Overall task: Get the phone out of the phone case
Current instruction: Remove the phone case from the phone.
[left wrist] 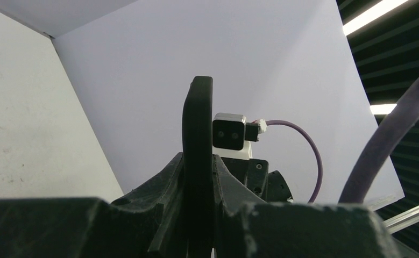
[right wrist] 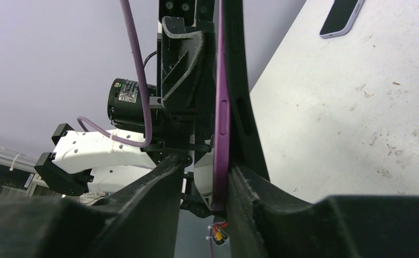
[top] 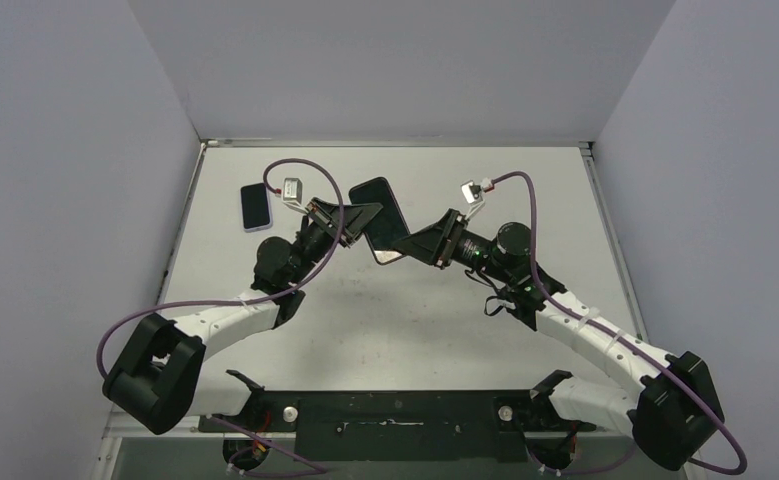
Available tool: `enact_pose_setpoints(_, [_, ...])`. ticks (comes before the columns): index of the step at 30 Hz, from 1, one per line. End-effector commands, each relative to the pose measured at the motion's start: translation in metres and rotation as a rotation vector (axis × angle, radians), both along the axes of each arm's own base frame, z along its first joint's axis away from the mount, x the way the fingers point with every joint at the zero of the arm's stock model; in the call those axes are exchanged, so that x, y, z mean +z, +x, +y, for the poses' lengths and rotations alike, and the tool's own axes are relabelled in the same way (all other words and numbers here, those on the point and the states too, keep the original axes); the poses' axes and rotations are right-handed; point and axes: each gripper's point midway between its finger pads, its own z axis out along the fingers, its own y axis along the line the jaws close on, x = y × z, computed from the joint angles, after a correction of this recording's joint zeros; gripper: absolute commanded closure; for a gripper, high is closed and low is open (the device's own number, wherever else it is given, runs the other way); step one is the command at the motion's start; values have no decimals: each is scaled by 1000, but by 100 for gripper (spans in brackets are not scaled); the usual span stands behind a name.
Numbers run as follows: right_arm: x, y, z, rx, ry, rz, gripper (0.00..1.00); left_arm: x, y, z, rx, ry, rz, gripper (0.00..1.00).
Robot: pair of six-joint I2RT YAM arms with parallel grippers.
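A phone in a black case point(top: 380, 215) is held in the air above the middle of the table. My left gripper point(top: 360, 222) is shut on its left edge; in the left wrist view the black case point(left wrist: 197, 134) stands edge-on, clamped between my fingers point(left wrist: 198, 177). My right gripper point(top: 417, 246) straddles the lower corner. In the right wrist view the phone's purple edge point(right wrist: 220, 113) lies beside the black case point(right wrist: 240, 91) and rests against one finger point(right wrist: 253, 199). A clear gap separates it from the other finger point(right wrist: 164, 188), so the jaws stand open.
A second phone point(top: 255, 206) with a dark screen and pale lilac rim lies flat at the table's far left, also in the right wrist view point(right wrist: 341, 17). Grey walls enclose the white table point(top: 405, 320) on three sides. Purple cables loop off both wrists.
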Motion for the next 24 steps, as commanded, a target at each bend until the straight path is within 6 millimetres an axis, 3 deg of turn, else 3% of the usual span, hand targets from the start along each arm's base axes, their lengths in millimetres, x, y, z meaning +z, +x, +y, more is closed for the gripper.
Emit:
enact_pose_setpoints(1, [24,10,-2,-24,87,-86,72,39,-46,-14,-155,-69,-159,99])
enact_pose_setpoints(5, [27,10,-5,-19,105,-83,88,30,-45,-7,-121,-27,-162,88])
enact_pose_setpoints(8, [31,9,-7,-16,115,-85,99,23,-41,-2,-91,12,-156,73])
enact_pose_setpoints(14, [42,8,-11,-11,155,-91,100,21,-34,11,-57,39,-180,52])
enact_pose_setpoints(20, [51,9,-15,-15,189,-93,100,20,-33,30,-12,79,-224,41])
enact_pose_setpoints(24, [60,11,-19,-27,209,-98,100,13,-32,30,-7,192,-234,31])
